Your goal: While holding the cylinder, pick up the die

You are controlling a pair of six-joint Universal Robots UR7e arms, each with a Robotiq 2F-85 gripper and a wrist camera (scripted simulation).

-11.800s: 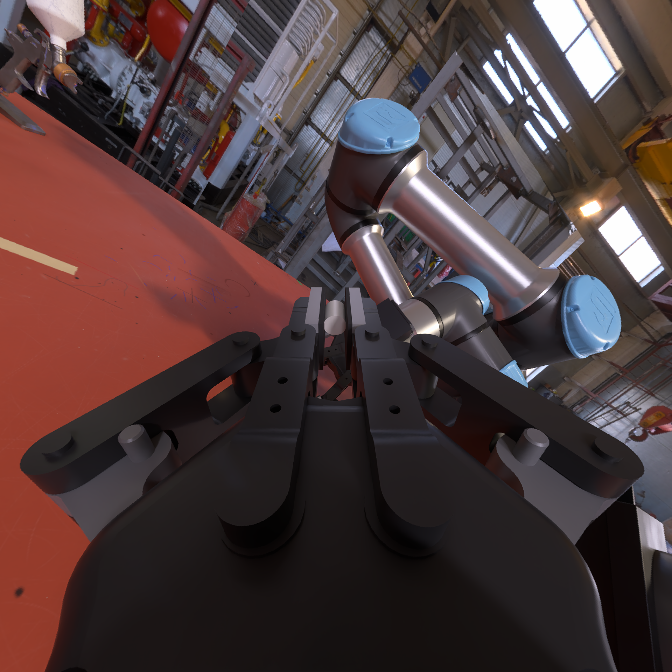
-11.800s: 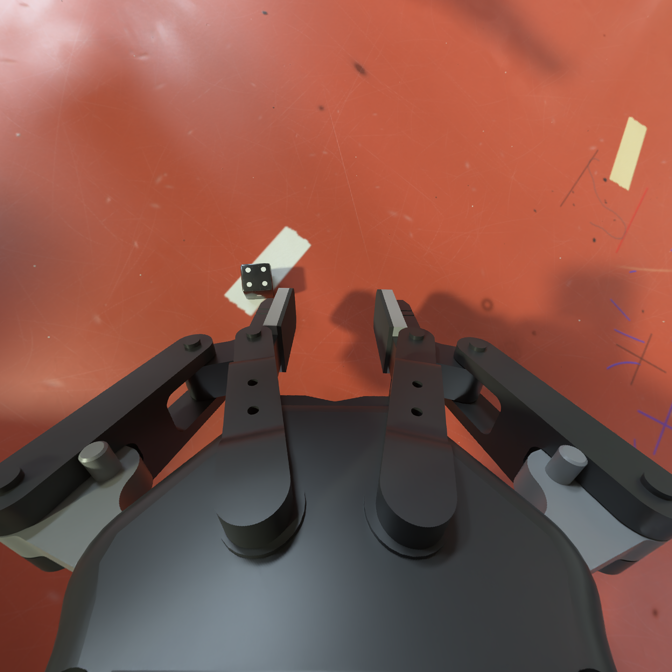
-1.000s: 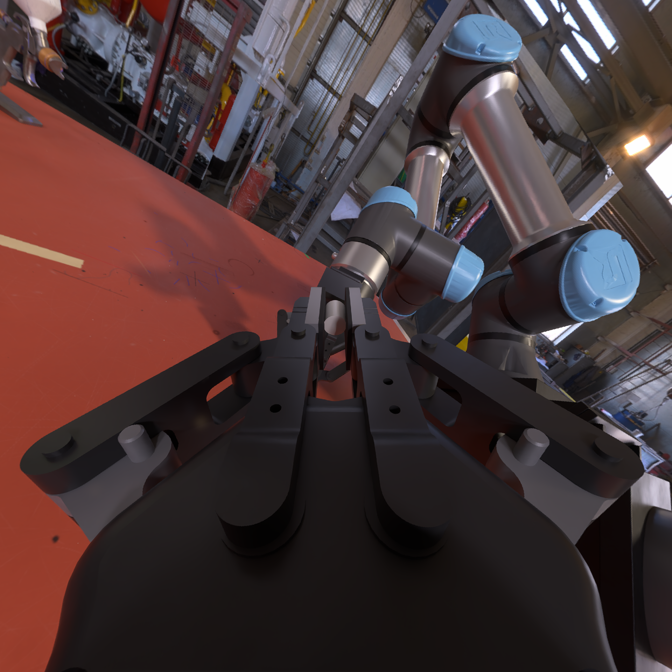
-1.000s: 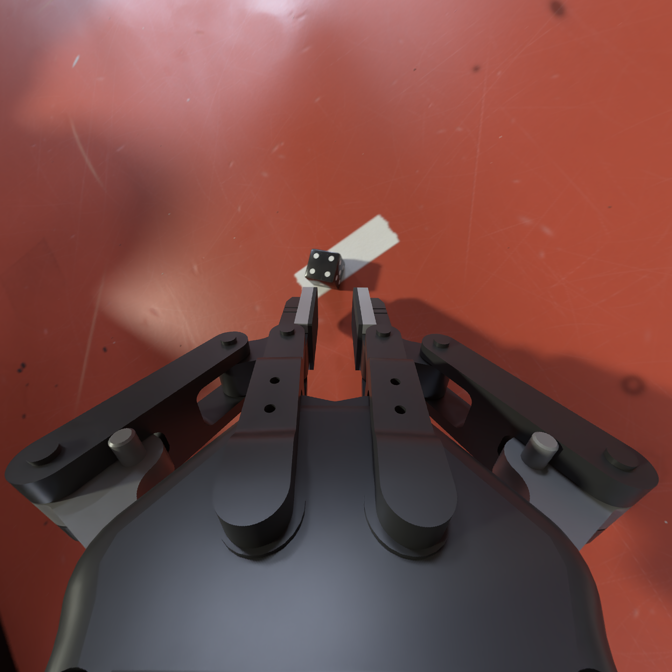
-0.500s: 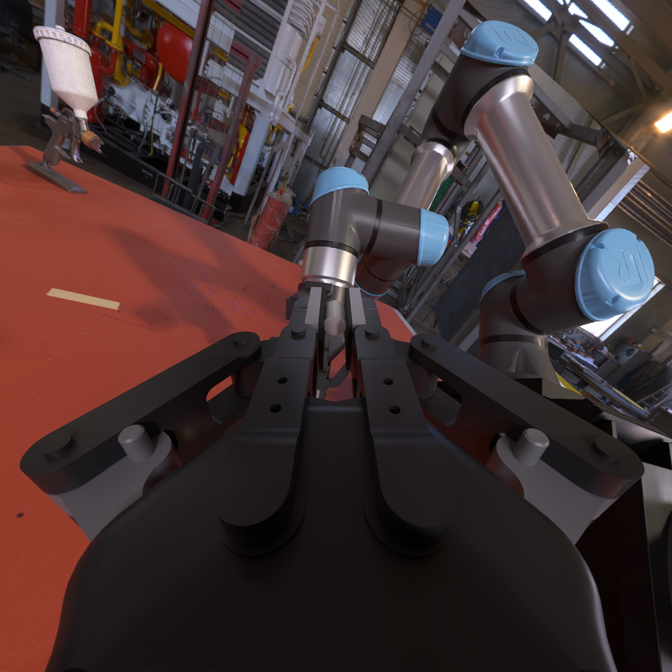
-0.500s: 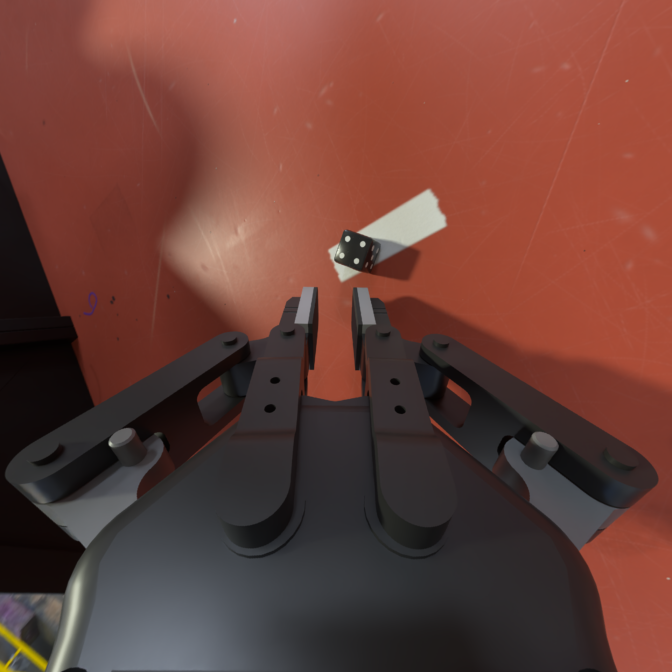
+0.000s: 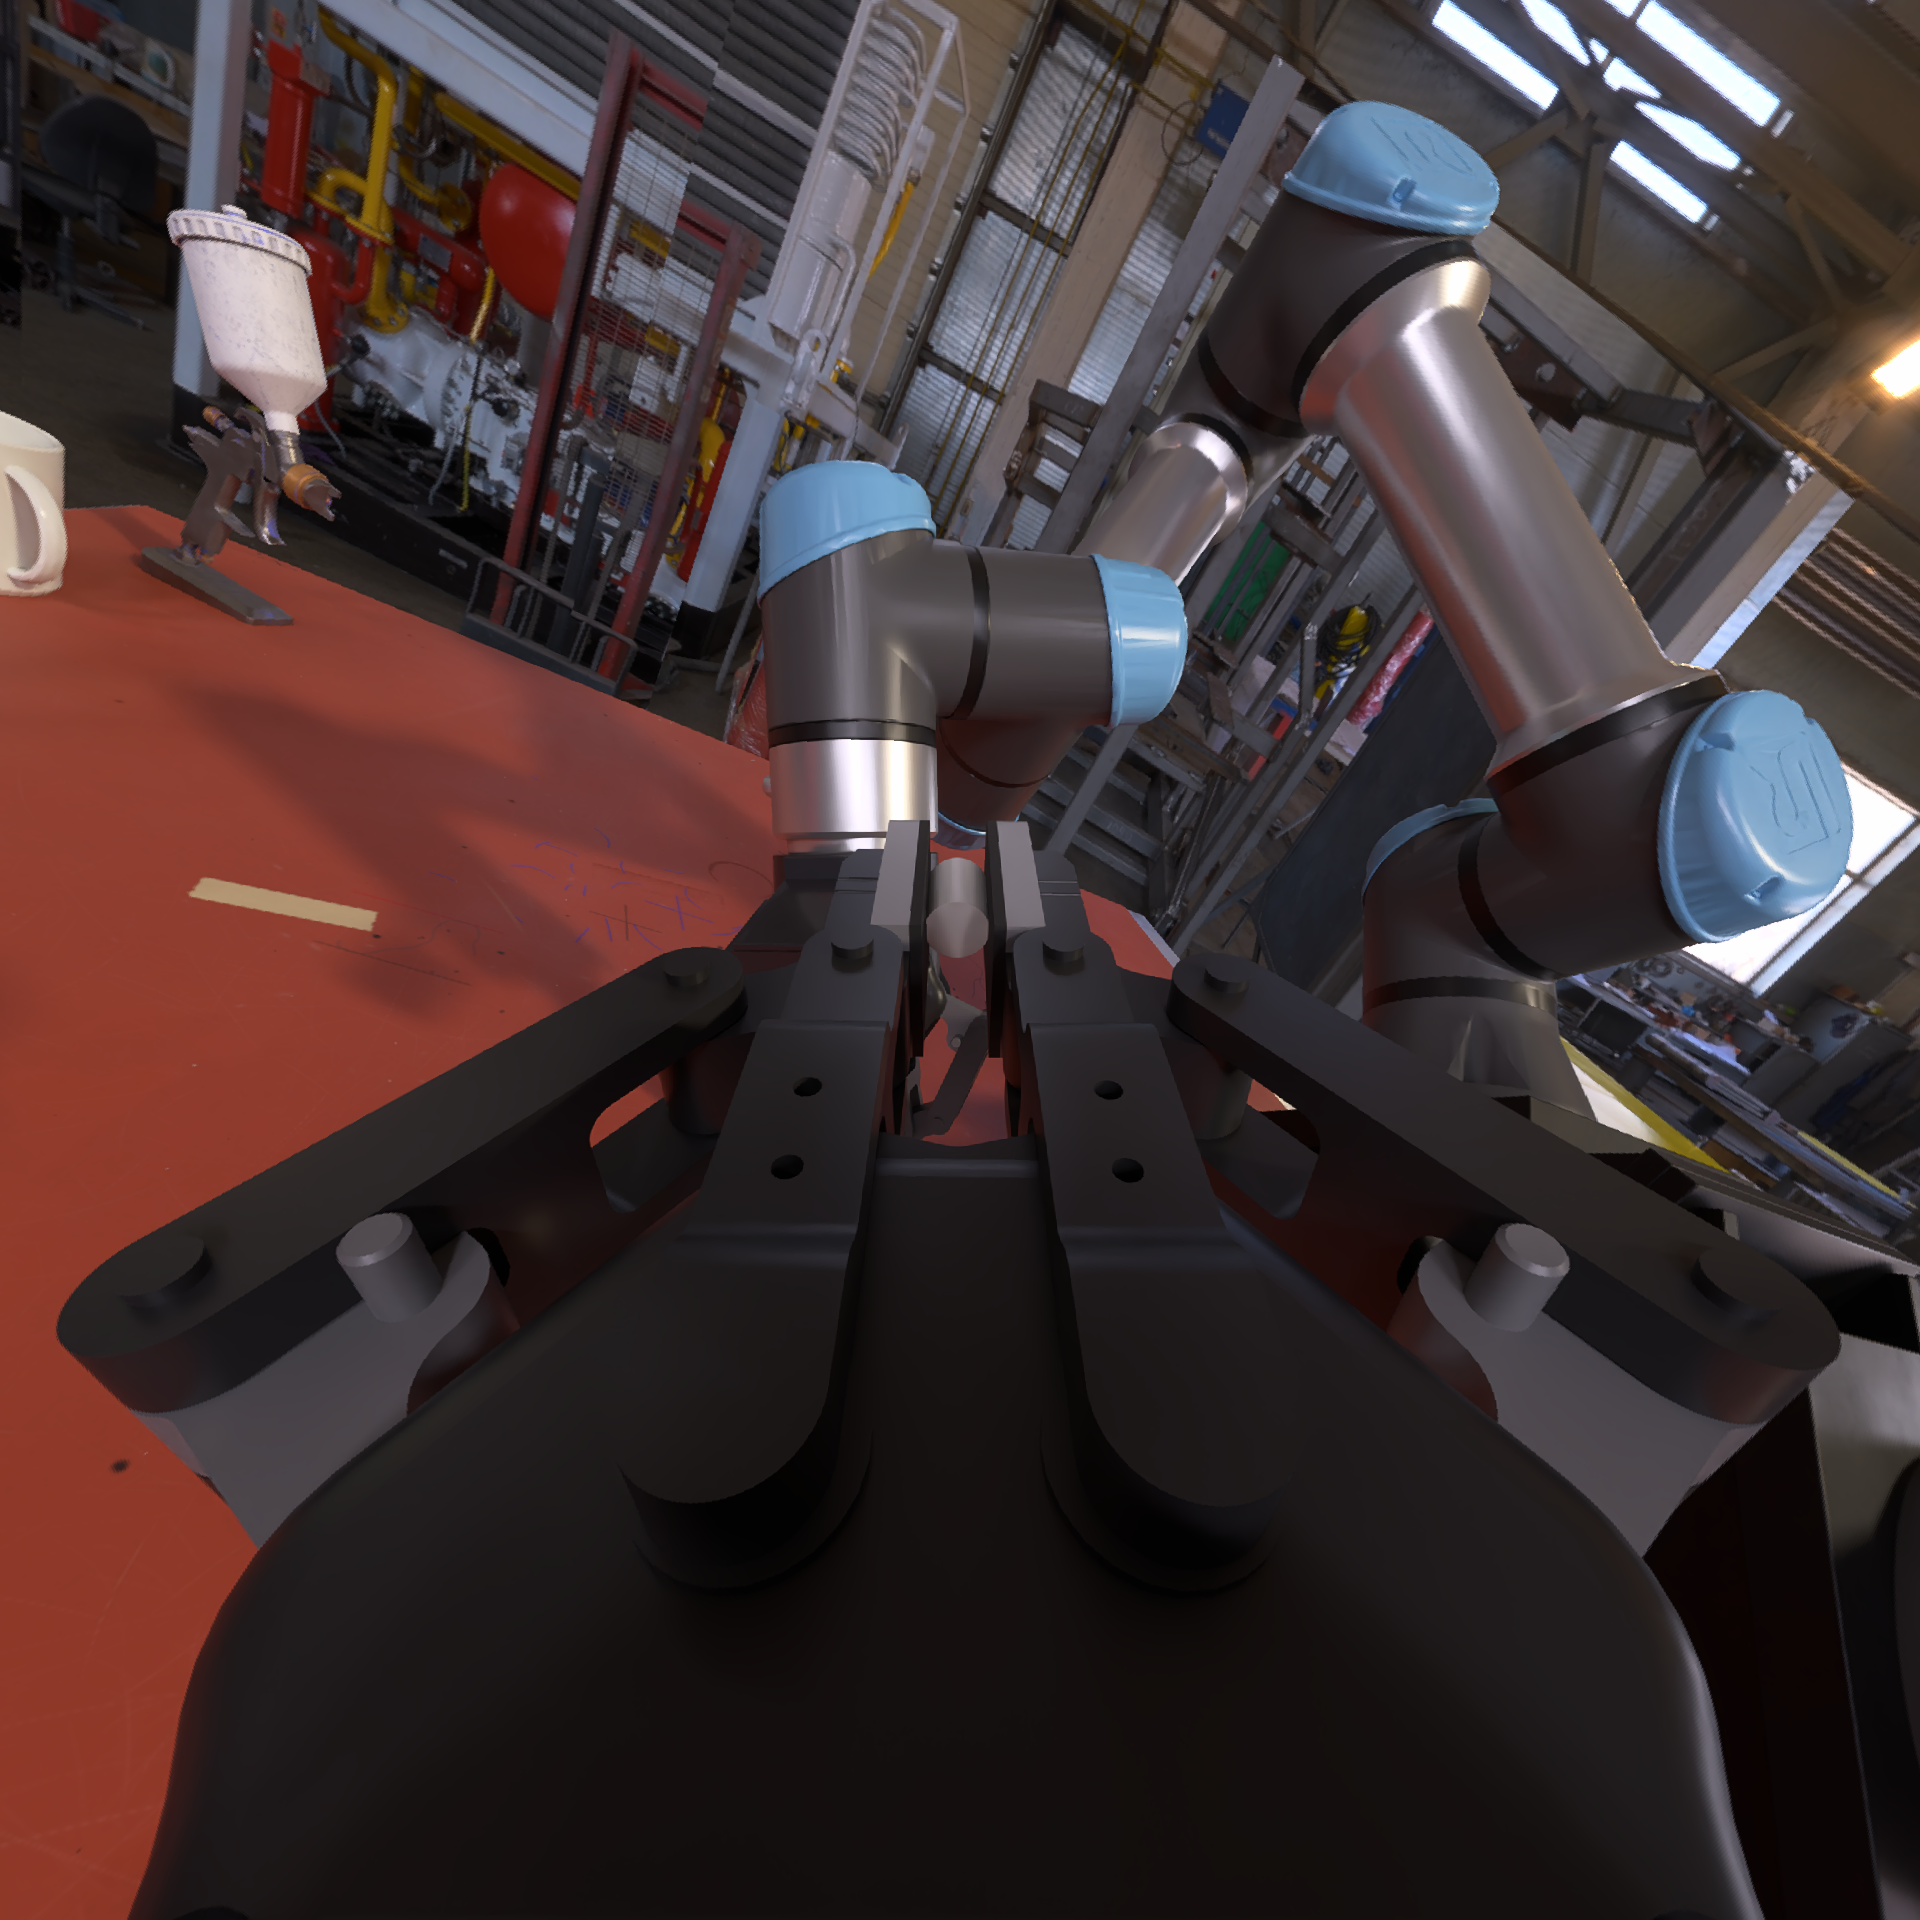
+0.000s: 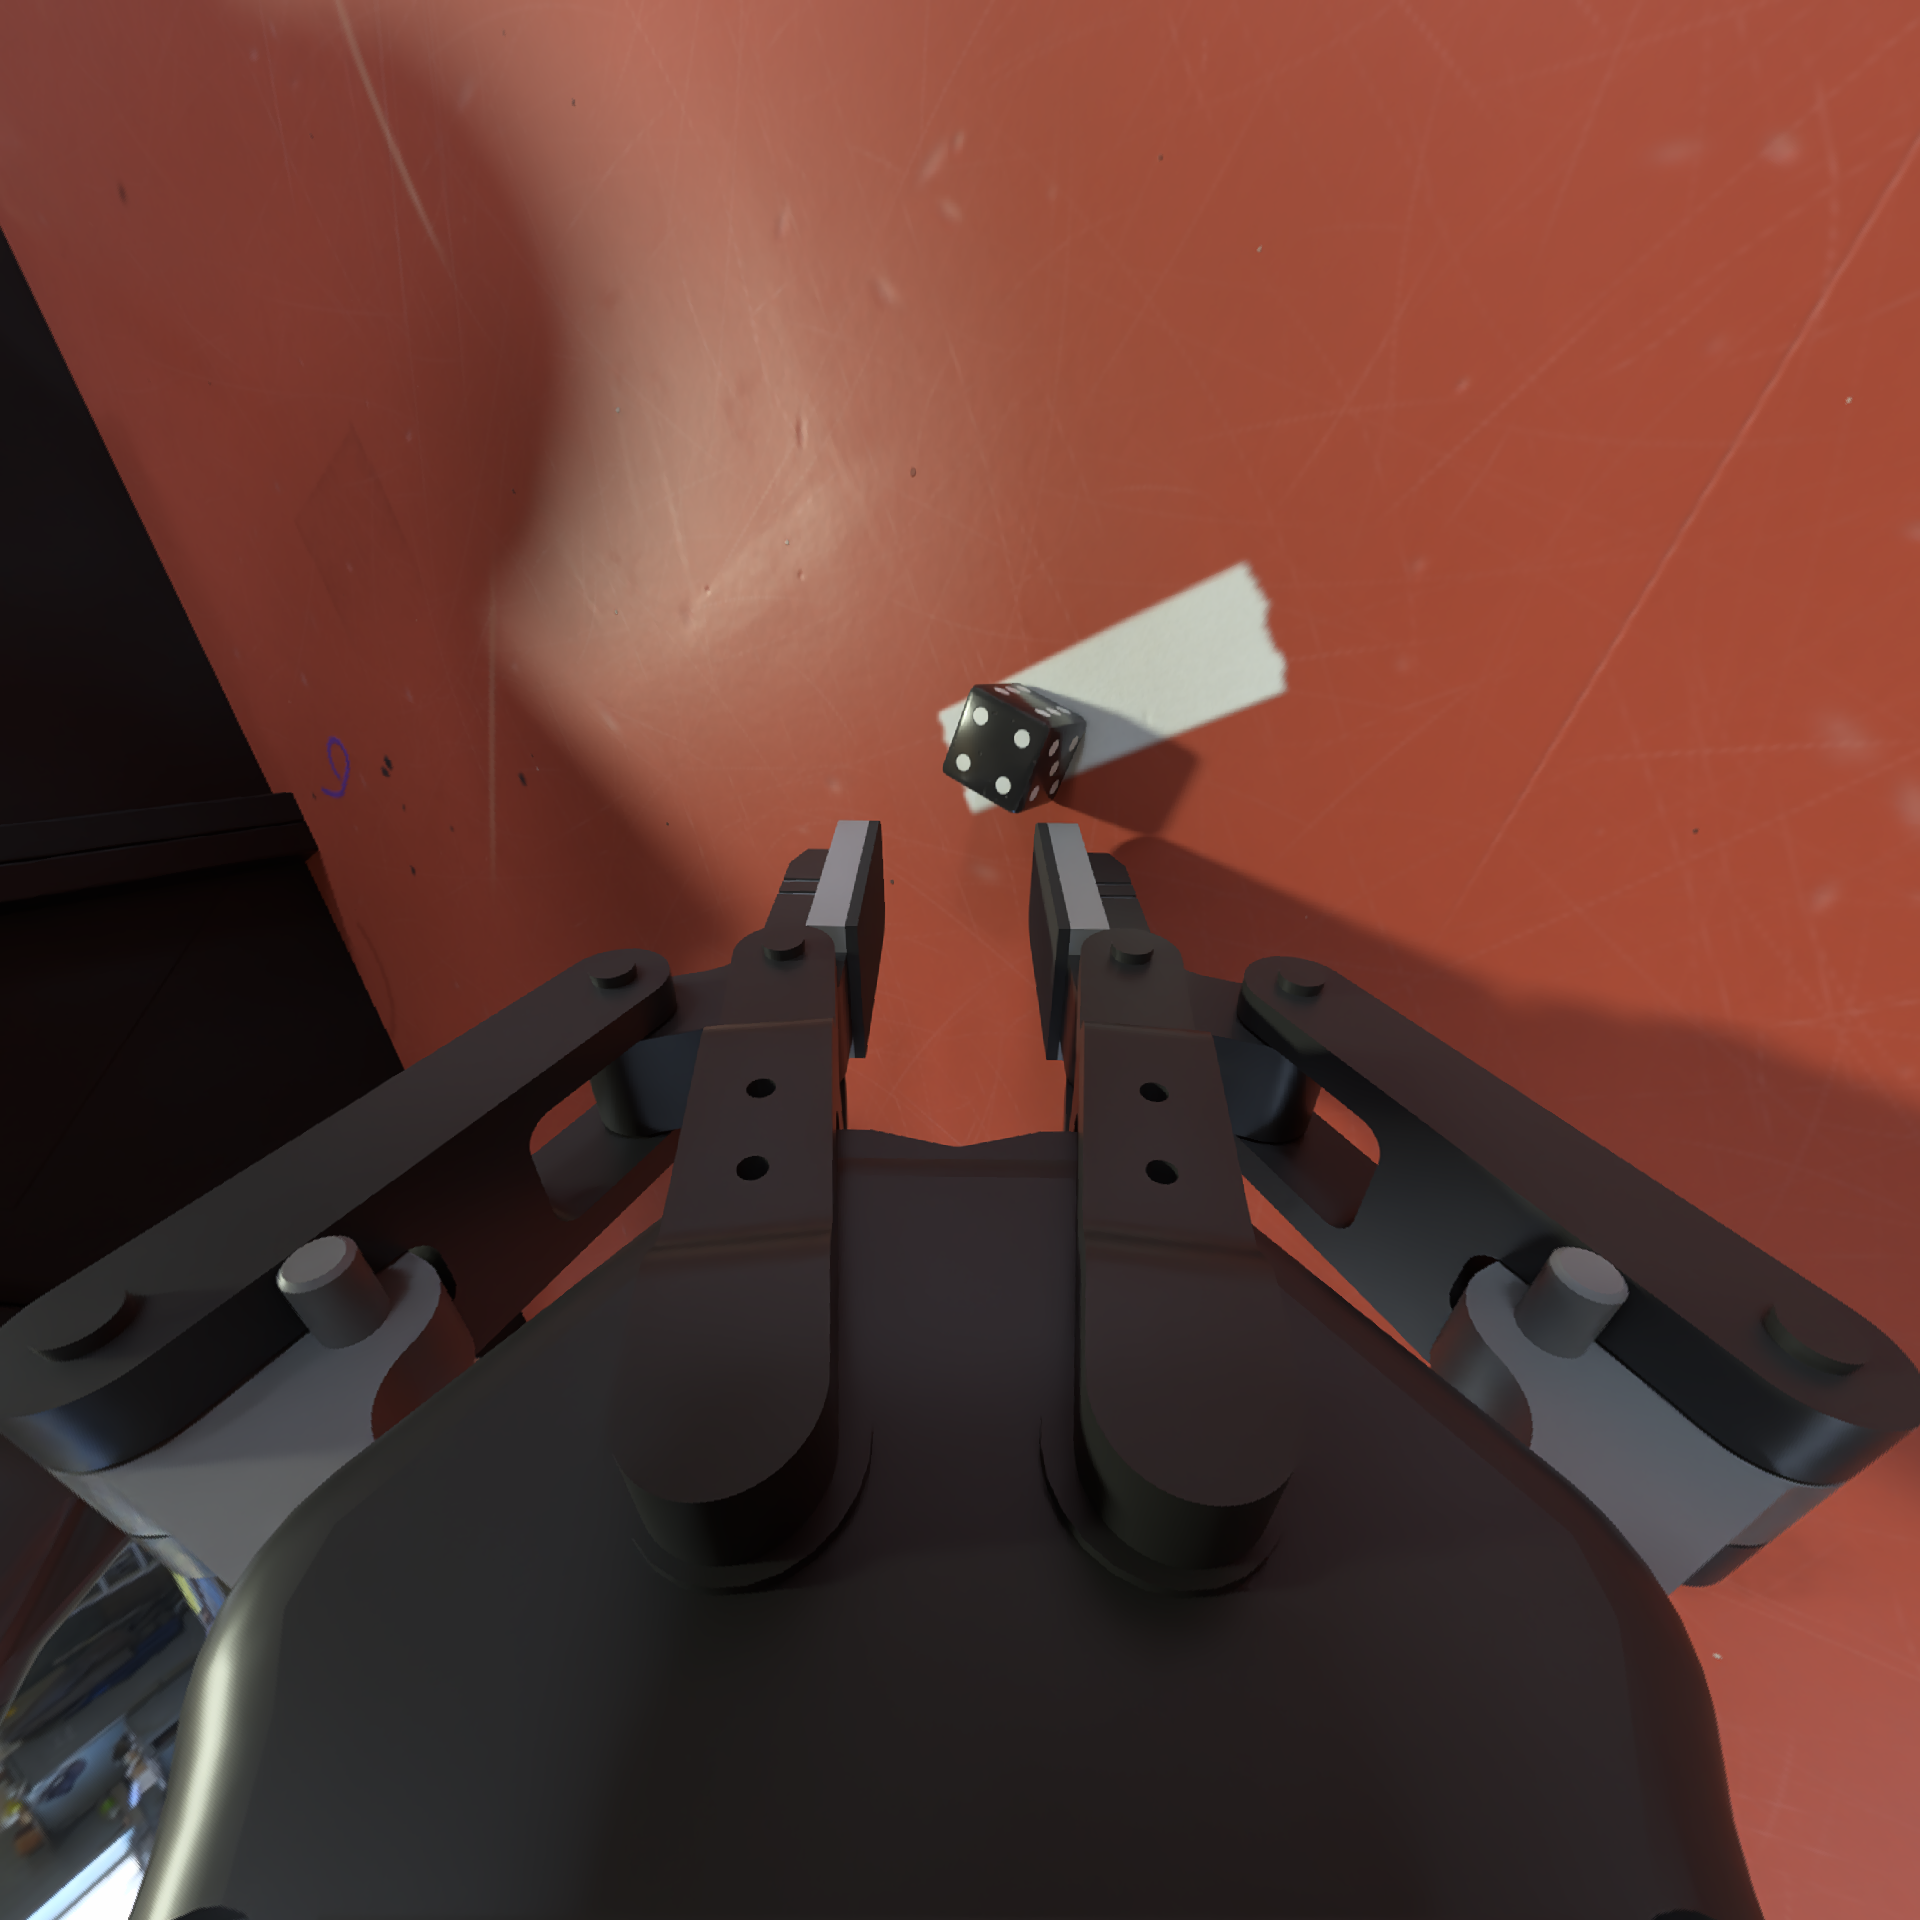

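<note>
In the left wrist view my left gripper (image 7: 956,883) is shut on a small pale cylinder (image 7: 956,923), held above the red table (image 7: 364,790). In the right wrist view a black die (image 8: 1006,748) with white pips lies on the near end of a pale tape strip (image 8: 1153,660) on the table. My right gripper (image 8: 956,836) is open and empty. It hangs over the table with the die just beyond its fingertips, slightly right of the gap. The right arm (image 7: 935,665) also shows in the left wrist view, pointing down behind the cylinder.
A paint spray gun (image 7: 244,343) on a stand and a white mug (image 7: 21,509) stand at the table's far left. A tape strip (image 7: 286,902) lies on the table. The table's dark edge (image 8: 156,831) runs down the left of the right wrist view.
My right gripper's fingers have spread wider and it has come closer to the die. The left wrist view has shifted, bringing the mug into sight; the cylinder stays gripped.
</note>
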